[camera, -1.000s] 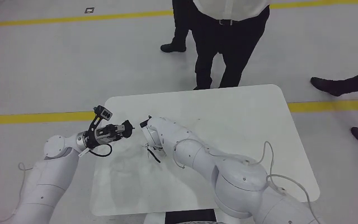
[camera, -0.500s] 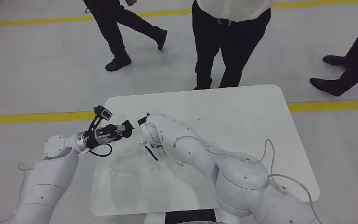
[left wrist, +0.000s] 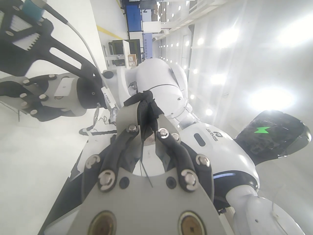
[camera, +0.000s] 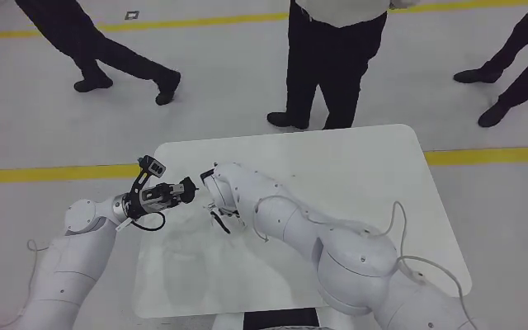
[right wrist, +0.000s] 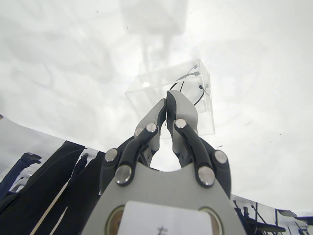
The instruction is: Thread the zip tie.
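My left gripper (camera: 191, 188) hangs above the table's left part, shut on a thin black zip tie (left wrist: 146, 172) whose tail runs back between the fingers (left wrist: 132, 113). My right gripper (camera: 219, 221) is just to its right, pointing down at the table. In the right wrist view that gripper (right wrist: 166, 99) is shut, with a thin dark strand (right wrist: 166, 123) pinched between its pads. Directly beneath it stands a clear box (right wrist: 156, 79) holding several black zip ties (right wrist: 195, 73). The two grippers are a short way apart.
The white table (camera: 346, 165) stretches bare to the right and toward the front edge. The right arm's camera mount (left wrist: 29, 32) sits close beside my left gripper. People stand on the floor beyond the table's far edge.
My right gripper has shifted slightly toward the left gripper, and the black strand under it now lies closer in. The left arm has kept still.
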You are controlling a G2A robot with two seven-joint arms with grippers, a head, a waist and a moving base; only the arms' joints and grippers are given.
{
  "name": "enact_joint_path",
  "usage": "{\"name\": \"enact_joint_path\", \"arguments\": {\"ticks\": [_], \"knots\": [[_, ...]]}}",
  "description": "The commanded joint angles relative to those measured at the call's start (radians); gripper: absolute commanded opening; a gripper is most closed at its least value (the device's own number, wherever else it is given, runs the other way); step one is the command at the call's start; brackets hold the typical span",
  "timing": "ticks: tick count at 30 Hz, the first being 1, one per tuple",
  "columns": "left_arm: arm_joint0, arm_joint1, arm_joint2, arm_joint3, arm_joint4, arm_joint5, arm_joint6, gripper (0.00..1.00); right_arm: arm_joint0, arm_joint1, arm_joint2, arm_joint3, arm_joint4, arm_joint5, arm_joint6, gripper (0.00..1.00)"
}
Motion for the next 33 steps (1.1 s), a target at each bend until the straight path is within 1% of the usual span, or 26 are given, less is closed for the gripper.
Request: {"name": "enact_joint_path", "arguments": {"ticks": [1,11,23,24,26,33], "knots": [[0.000,0.000,0.000,0.000,0.000,0.000,0.000,0.00,0.004,0.000,-0.002,-0.001,0.008,0.000,0.001,0.00],[0.000,0.000,0.000,0.000,0.000,0.000,0.000,0.00,0.018,0.002,0.007,0.007,0.060,0.000,-0.010,0.00],[0.000,0.000,0.000,0.000,0.000,0.000,0.000,0.00,0.018,0.002,0.007,0.007,0.060,0.000,-0.010,0.00],[0.000,0.000,0.000,0.000,0.000,0.000,0.000,0.00,0.016,0.004,0.007,0.007,0.060,-0.002,-0.016,0.00],[0.000,0.000,0.000,0.000,0.000,0.000,0.000,0.00,0.010,0.019,0.010,-0.003,0.063,-0.003,-0.039,0.00],[0.000,0.000,0.000,0.000,0.000,0.000,0.000,0.00,0.020,0.038,0.044,-0.023,0.054,0.000,-0.038,0.00]]}}
